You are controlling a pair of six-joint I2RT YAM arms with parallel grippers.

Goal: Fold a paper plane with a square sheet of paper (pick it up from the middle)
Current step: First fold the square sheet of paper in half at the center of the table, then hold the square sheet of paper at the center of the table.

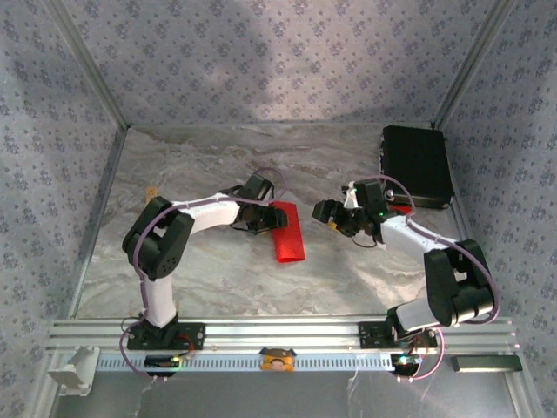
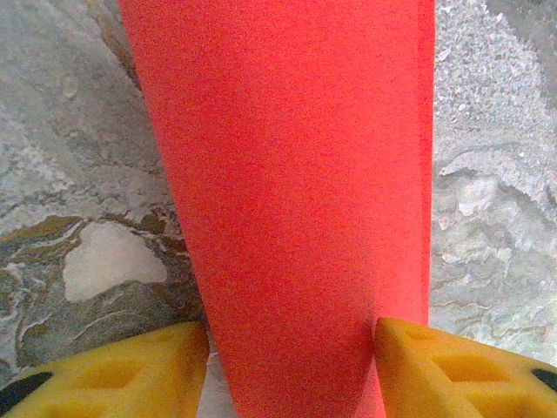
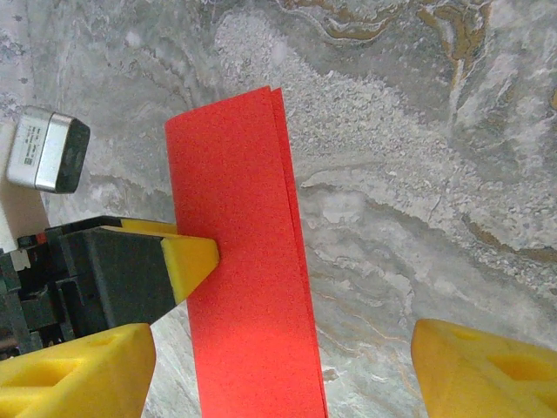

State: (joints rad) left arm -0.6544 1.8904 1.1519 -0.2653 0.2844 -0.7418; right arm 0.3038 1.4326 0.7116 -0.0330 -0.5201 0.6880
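Observation:
The square sheet of paper (image 1: pixel 289 233) lies flat on the marble as a folded bright red strip. In the left wrist view this paper (image 2: pixel 296 174) runs away between the yellow fingers. My left gripper (image 1: pixel 264 218) is at the strip's upper left end, its jaws (image 2: pixel 291 370) part open. One left fingertip (image 2: pixel 435 366) overlaps the right edge and the other stands just off the left edge. From the right wrist, a left fingertip (image 3: pixel 193 259) rests on the paper (image 3: pixel 248 287). My right gripper (image 1: pixel 327 212) hovers just right of the strip, wide open (image 3: pixel 283 379) and holding nothing.
A black case (image 1: pixel 416 165) lies at the back right, with a small red piece (image 1: pixel 401 208) beside it behind the right arm. Patterned walls close in the marble table (image 1: pixel 218 279) on three sides. An aluminium rail (image 1: pixel 278 335) runs along the near edge.

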